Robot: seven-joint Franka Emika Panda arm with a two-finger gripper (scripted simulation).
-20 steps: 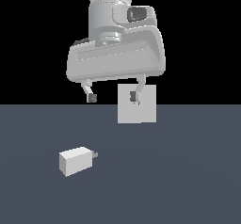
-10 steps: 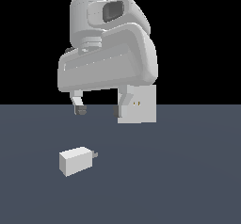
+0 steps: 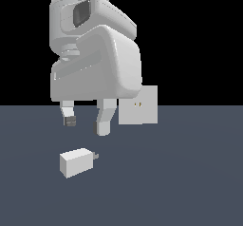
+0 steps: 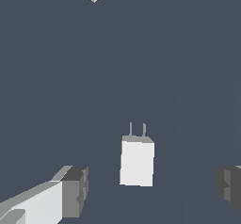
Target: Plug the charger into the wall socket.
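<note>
1. I see my gripper (image 3: 86,124) spread wide, holding nothing, above the charger (image 3: 76,162).
2. The charger lies on the desk (image 3: 190,182), prongs toward the socket (image 3: 138,105), well apart from it.

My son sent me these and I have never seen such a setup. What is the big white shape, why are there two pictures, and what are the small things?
These are computer-simulated pictures of one robot arm. The big white shape in the exterior view is the arm's end, and its claw has two fingers hanging open above the floor, holding nothing. That view comes from a camera standing off the arm. The other picture comes from a camera on the wrist, looking down between the fingers. The small white block on the dark grey surface is the charger, with two short prongs on one end. The upright square plate behind is the wall socket, where the charger is to be plugged in.
</note>
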